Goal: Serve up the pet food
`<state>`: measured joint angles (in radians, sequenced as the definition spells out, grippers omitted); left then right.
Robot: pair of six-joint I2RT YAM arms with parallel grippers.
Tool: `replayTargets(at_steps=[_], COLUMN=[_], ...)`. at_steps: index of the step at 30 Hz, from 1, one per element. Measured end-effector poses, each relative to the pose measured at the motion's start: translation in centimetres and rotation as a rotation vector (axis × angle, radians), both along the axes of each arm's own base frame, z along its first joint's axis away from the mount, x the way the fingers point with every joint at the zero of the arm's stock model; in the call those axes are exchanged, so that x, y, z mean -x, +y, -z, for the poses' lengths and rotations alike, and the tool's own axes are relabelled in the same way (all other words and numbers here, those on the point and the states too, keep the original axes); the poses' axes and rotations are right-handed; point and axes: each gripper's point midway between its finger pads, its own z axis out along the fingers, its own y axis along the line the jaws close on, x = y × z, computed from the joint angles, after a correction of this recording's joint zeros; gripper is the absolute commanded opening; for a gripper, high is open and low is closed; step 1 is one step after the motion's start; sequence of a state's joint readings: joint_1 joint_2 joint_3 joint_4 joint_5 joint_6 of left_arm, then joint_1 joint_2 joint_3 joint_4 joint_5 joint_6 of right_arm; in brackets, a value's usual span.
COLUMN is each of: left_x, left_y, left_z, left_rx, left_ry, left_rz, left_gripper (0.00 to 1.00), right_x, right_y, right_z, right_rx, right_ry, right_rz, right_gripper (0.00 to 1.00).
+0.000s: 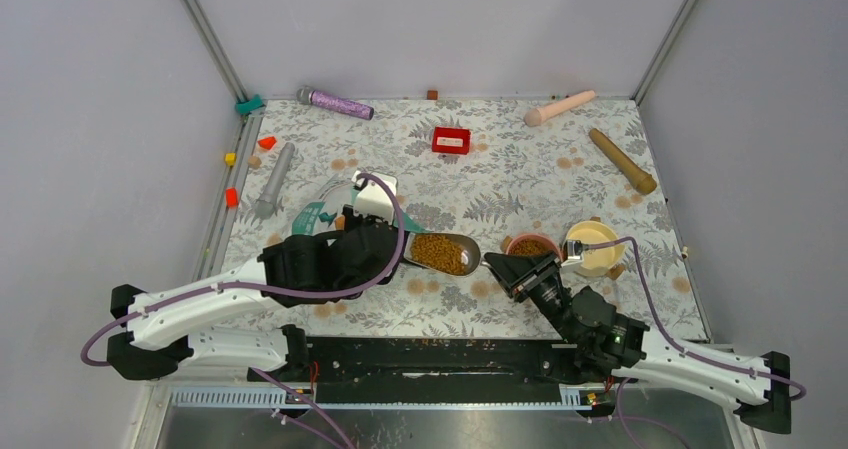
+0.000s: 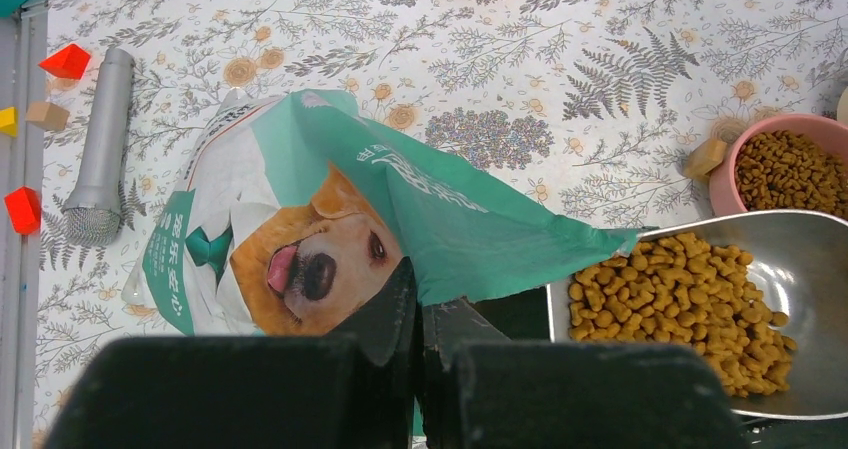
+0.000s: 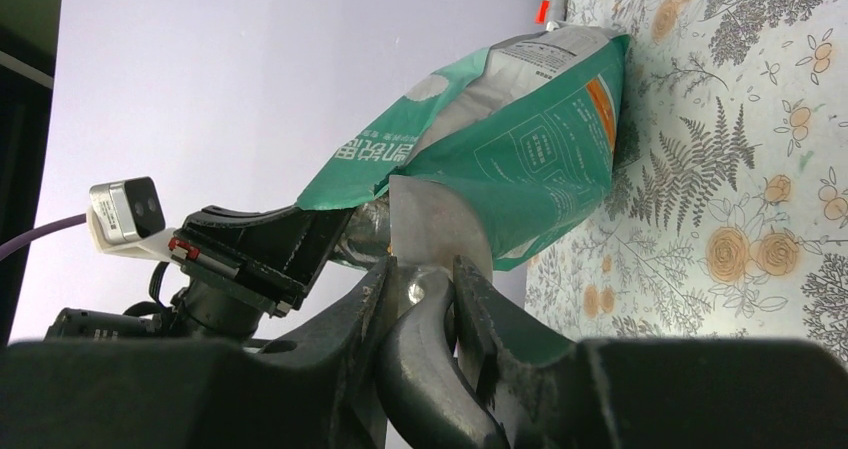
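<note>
- Pet food (image 2: pixel 680 299) lies heaped in brown pellets in the grey metal scoop (image 2: pixel 808 269). More of it fills the pink bowl (image 2: pixel 724 181). Whatever is left inside the bag (image 2: pixel 300 169) is hidden from every view.
- Nearest the arm bases, the right gripper (image 3: pixel 425 274) is clamped tight on the scoop's handle. Its fingers pinch the metal from both sides and hold the scoop roughly level over the table (image 1: pixel 500 184).
- The left gripper (image 2: pixel 420 309) has its fingers pressed together on the bag's teal edge, pinching the flap beside the mouth so that the opening is held up.
- The scoop's open front sits right at the bag's mouth, tucked just under the flap. Its handle end points toward the pink bowl, which stands just beside it.
- The step in hand looks like the carry from bag to bowl, since the scoop is loaded but nothing is tipping out yet.
- Just past the pink bowl stands the yellow bowl (image 1: pixel 605 259), which looks empty from above. It seems the likelier target, though that is a guess.
- The next move calls for drawing the scoop clear of the flap without tilting it, swinging it over a bowl, and then rolling the wrist. The load is heaped, so a jerk could scatter pellets.
- Farthest off, a purple microphone (image 1: pixel 451 140) and a pale pink one lie well apart from the work.
</note>
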<state>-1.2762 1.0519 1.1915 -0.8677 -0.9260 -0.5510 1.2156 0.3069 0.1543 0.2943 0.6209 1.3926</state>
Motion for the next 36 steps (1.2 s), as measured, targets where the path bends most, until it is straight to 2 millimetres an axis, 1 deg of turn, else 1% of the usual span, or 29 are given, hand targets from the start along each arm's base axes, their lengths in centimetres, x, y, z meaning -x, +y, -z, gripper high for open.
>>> replayTargets(at_steps=[8, 15, 25, 28, 33, 36], left_x=[0.0, 0.0, 0.0, 0.0, 0.0, 0.0], left_y=[0.1, 0.1, 0.1, 0.1, 0.0, 0.0], left_z=[-0.1, -0.1, -0.1, -0.1, 0.0, 0.0], left_rx=[0.005, 0.009, 0.017, 0.018, 0.020, 0.020], left_ry=[-0.001, 0.000, 0.002, 0.003, 0.003, 0.003], left_rz=[-0.003, -0.006, -0.010, -0.010, -0.011, -0.011], left_gripper=[0.00, 0.00, 0.00, 0.00, 0.00, 0.00], right_x=[0.9, 1.6, 2.1, 1.8, 0.8, 0.3], right_y=[-0.5, -0.8, -2.7, -3.5, -4.7, -5.7], right_z=[0.1, -0.6, -4.5, -5.6, -6.3, -7.5], right_rx=[0.014, 0.013, -0.053, -0.065, -0.048, -0.070], right_ry=[-0.014, -0.054, -0.161, -0.183, -0.219, -0.252], right_rz=[-0.040, -0.073, -0.053, -0.013, 0.074, 0.133], right_gripper=[0.00, 0.00, 0.00, 0.00, 0.00, 0.00])
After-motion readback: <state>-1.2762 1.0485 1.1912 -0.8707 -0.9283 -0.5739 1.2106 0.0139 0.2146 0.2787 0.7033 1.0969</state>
